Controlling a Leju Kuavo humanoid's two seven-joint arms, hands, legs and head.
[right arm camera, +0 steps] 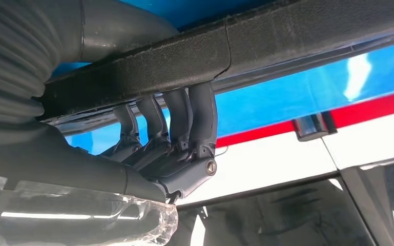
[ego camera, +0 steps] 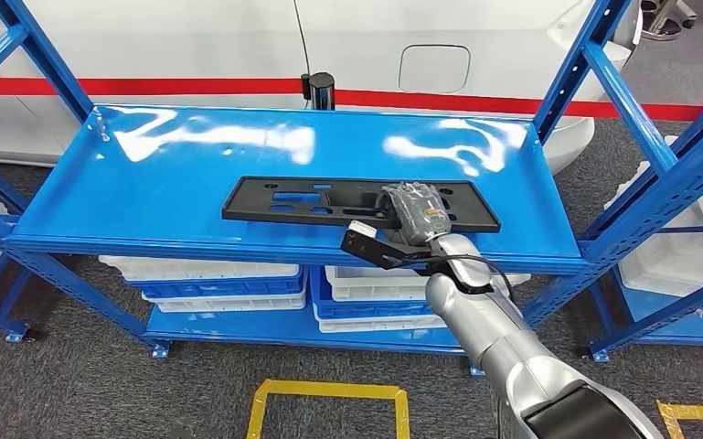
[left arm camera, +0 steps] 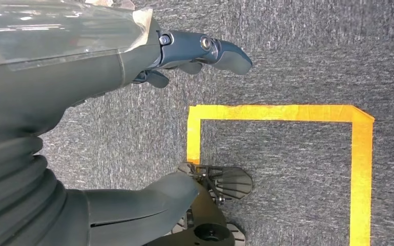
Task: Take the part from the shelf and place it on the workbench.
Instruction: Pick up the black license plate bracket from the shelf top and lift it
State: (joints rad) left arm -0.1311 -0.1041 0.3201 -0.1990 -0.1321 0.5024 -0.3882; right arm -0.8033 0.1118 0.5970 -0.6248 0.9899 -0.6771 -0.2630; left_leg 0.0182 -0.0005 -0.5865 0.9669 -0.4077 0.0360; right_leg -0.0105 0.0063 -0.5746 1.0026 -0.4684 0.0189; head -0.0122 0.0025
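You get bright, even overhead light; white glare patches streak the glossy blue metal shelf top point(ego camera: 238, 137), and the right wrist view's close foreground is soft.

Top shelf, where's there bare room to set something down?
Bare blue shelf lies left of the black part, and a strip runs behind it toward the back edge. The right end past the part is also free. It is crowded at the part's right half, where the right hand grips it.

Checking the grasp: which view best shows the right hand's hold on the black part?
Right wrist view: the right hand has its fingers wrapped over the black part. Head view shows the whole part held above the blue shelf by the hand. Left wrist view faces the floor.
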